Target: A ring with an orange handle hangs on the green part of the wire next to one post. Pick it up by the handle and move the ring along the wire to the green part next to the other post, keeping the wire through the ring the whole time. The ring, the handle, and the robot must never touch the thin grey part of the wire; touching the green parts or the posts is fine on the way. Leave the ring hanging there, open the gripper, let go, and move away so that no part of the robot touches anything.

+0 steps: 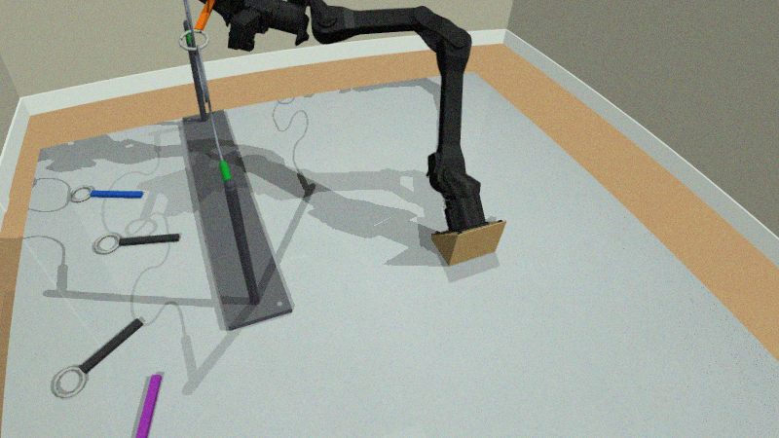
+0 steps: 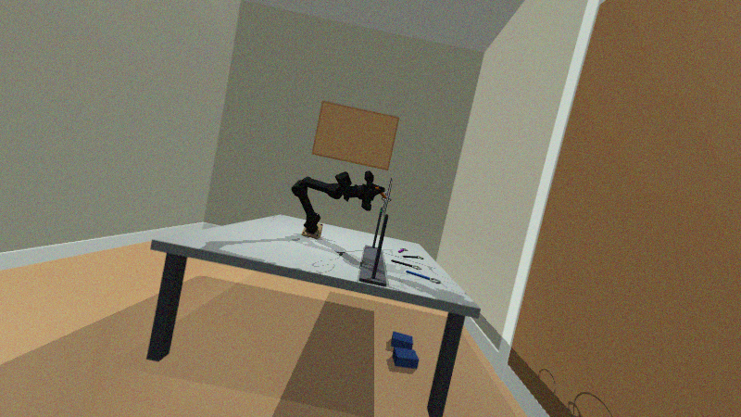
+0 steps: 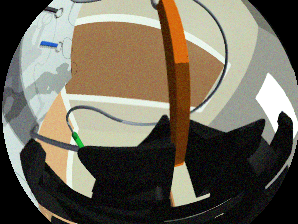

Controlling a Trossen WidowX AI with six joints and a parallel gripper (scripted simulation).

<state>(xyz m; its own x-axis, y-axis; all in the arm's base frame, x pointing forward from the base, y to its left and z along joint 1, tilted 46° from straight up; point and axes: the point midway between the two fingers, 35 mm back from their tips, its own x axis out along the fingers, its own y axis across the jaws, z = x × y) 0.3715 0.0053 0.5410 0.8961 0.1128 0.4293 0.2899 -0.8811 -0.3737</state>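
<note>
Orange and close up in the wrist view, the handle (image 1: 204, 16) (image 2: 382, 195) (image 3: 179, 75) is clamped between the fingers of your tool (image 1: 213, 4) (image 2: 380, 189) (image 3: 169, 119). You see only a sliver of its ring (image 1: 181, 44) (image 2: 383, 196) (image 3: 155, 2) at that view's top edge, whereas the top view gives you the whole hoop but cuts off part of the tool. From above, the ring overlaps the far green part (image 1: 189, 38) (image 3: 77, 140); your wrist view sets that green well apart from the handle, and the exterior view puts the ring higher than both posts. You cannot tell for sure whether the wire (image 1: 216, 135) (image 2: 390, 181) (image 3: 226, 50) runs through it. Beyond, on the desk (image 1: 544, 299) (image 2: 232, 259), lie a blue handle (image 1: 117, 194) (image 2: 418, 275) (image 3: 48, 44) and two black handles, each with a ring, plus a purple bar (image 1: 148, 405) (image 2: 402, 250) cut off in your top view. Only the exterior view shows you two blue blocks on the floor and, farthest back, a brown panel (image 2: 355, 135) on the wall.
</note>
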